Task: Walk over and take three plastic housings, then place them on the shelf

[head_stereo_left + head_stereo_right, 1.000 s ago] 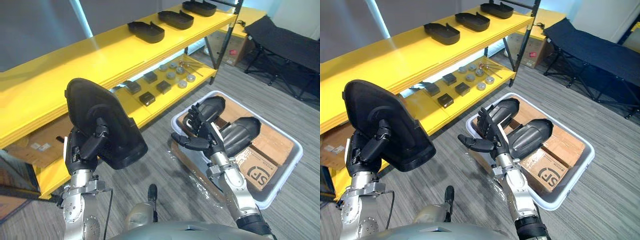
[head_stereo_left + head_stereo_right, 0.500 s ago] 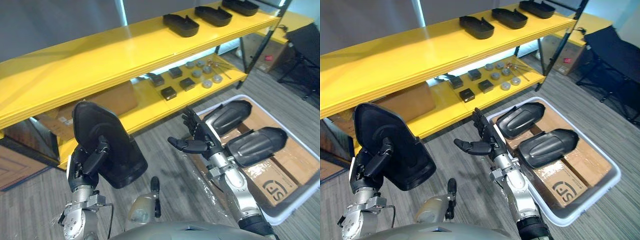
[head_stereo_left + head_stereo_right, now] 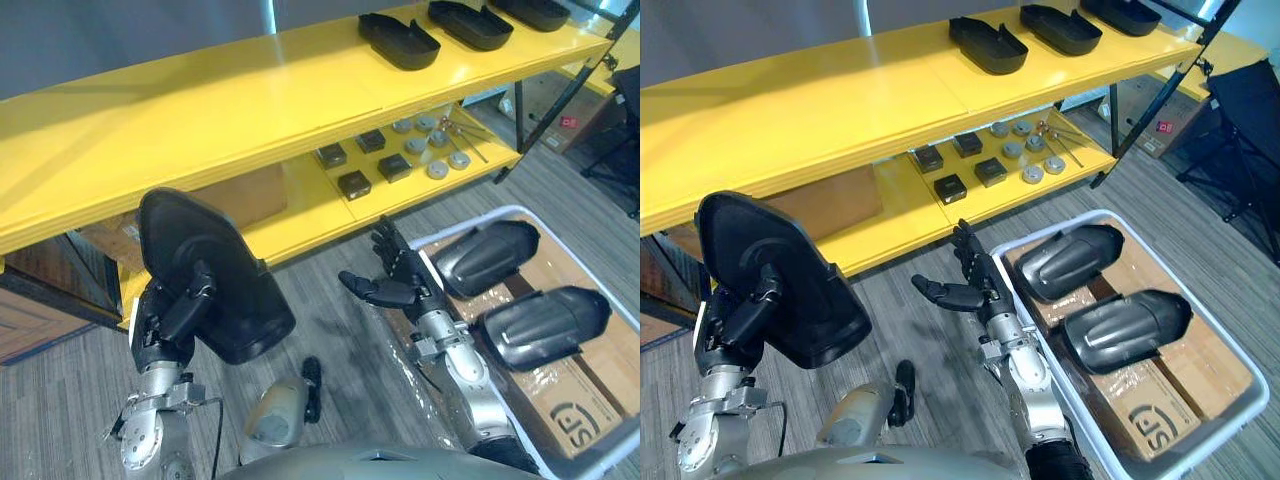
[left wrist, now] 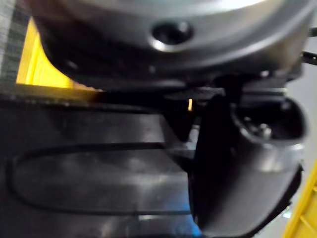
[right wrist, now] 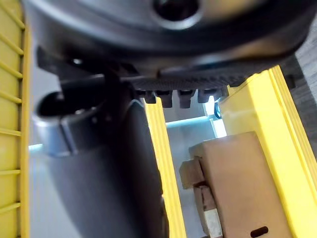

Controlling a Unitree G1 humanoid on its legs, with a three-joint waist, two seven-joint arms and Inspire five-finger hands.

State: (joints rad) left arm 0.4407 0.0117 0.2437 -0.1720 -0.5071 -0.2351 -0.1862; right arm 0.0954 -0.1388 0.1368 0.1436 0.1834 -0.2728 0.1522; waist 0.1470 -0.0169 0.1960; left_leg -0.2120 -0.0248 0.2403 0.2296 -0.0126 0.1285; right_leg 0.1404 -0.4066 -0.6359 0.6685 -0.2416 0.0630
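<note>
Edges and room: the top shelf (image 3: pixel 200 110) runs across ahead of me, its front lip slanting from near left to far right. Its left and middle stretch is plain yellow board. Three black housings (image 3: pixel 398 40) sit in a row at its far right end, each apart from the next.

The lower shelf (image 3: pixel 300 215) carries a cardboard box (image 3: pixel 240 195) on the left. Small black blocks (image 3: pixel 352 184) and metal discs (image 3: pixel 437 169) lie towards the right. Grey carpet (image 3: pixel 60 400) lies between me and the rack.

To my right on the floor stands a white bin (image 3: pixel 1052 231). Two more housings (image 3: pixel 1068 260) lie side by side in it, on top of cardboard boxes (image 3: pixel 1150 420). Its near-left rim runs just beside my right forearm.

Task's thing: the held housing (image 3: pixel 205 275) stands upright in my left hand (image 3: pixel 165 320), broad face towards the camera. My thumb (image 4: pixel 237 163) is curled over its near face, low down. My other fingers wrap its lower edge from behind, so the hand is clamped on it. Most of the housing rises above the hand. In the head views its top edge overlaps the top shelf's front. I cannot tell how far apart they are.

My right hand (image 3: pixel 400 285) hovers over the carpet between the lower shelf and the bin. Its fingers are straight and spread, thumb out to the side, touching neither. The nearest bin housing lies just beside the fingertips.
</note>
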